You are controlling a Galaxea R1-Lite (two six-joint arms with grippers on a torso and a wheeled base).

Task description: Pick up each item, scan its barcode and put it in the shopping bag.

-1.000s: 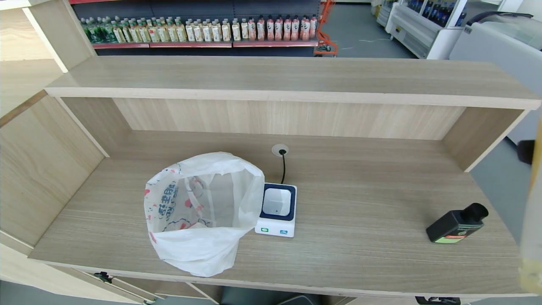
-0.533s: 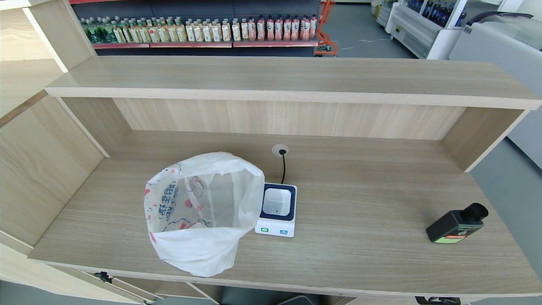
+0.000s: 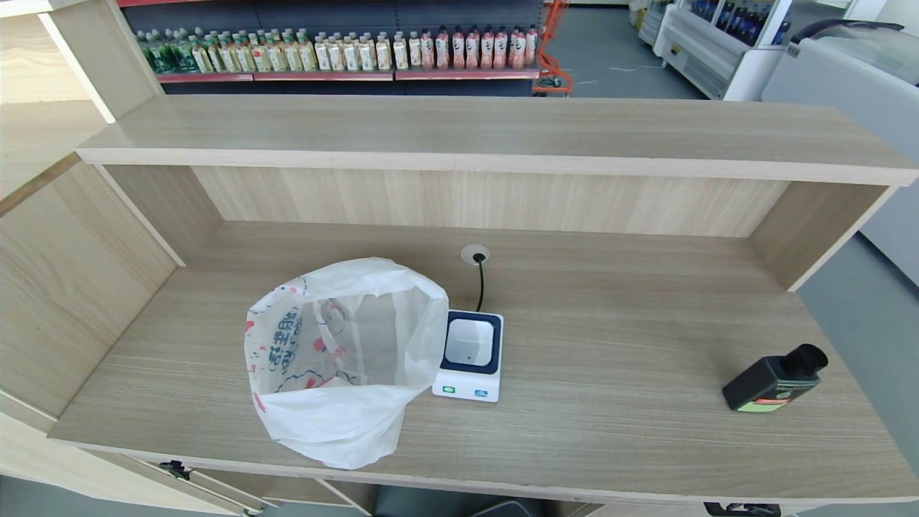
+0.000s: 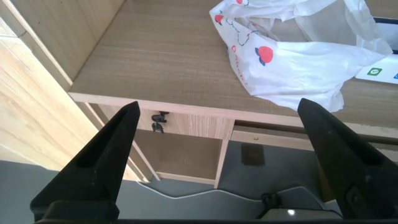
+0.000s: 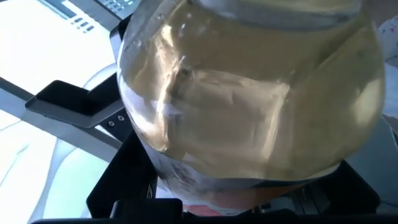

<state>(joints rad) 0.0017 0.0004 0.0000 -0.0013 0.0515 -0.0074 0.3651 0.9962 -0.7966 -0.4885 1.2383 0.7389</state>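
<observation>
An open white shopping bag (image 3: 344, 359) stands on the wooden counter (image 3: 617, 337), with a white and navy barcode scanner (image 3: 470, 355) touching its right side. A black bottle (image 3: 775, 379) with a green label stands upright at the counter's far right. My left gripper (image 4: 217, 168) hangs open and empty below the counter's front edge, under the bag (image 4: 292, 56). In the right wrist view a clear bottle of pale yellow liquid (image 5: 249, 99) sits right against the camera, in my right gripper; the fingers are hidden by it.
A raised shelf and side walls (image 3: 467, 129) box in the counter at the back, left and right. The scanner's cable (image 3: 479, 283) runs to a hole behind it. A drawer lock with keys (image 4: 160, 120) hangs under the front edge.
A blurred pale yellow shape stood at the head view's right edge one second ago and has left that view. Bag, scanner and black bottle have not moved.
</observation>
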